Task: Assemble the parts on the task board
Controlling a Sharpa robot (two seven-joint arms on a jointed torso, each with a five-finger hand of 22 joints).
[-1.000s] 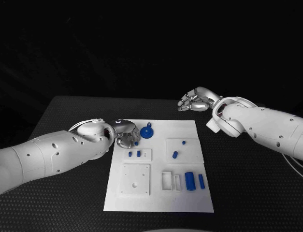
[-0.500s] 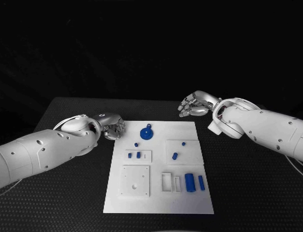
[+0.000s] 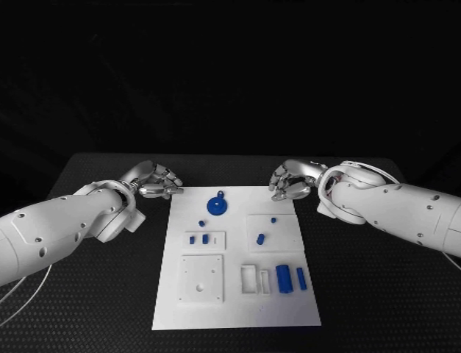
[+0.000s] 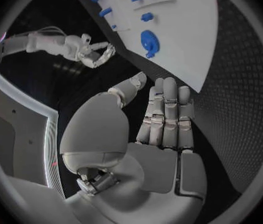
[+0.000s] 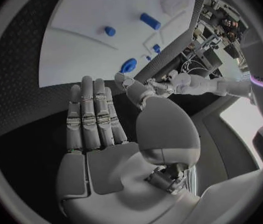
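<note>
The white task board (image 3: 234, 309) lies mid-table. On its far end sits a round blue part with a knob (image 3: 216, 205), with a small blue piece (image 3: 201, 222) just in front of it. Two short blue pegs (image 3: 198, 239) stand in a small frame. Further blue pieces (image 3: 261, 238) and two blue blocks (image 3: 284, 278) lie on the right side. My left hand (image 3: 154, 182) hovers off the board's far left corner, fingers partly curled, holding nothing (image 4: 162, 119). By the far right corner my right hand (image 3: 292, 181) is also empty, fingers partly curled.
A white square plate (image 3: 203, 278) and narrow white slot frames (image 3: 254, 279) sit on the board's near half. Black table (image 3: 379, 294) surrounds the board. In the left wrist view the round blue part (image 4: 148, 40) lies on the board (image 4: 187, 40) beyond the fingers.
My left hand has pulled back off the board's left side to beyond its far left corner, uncovering the small blue piece. The right hand has come down a little toward the board's far right corner.
</note>
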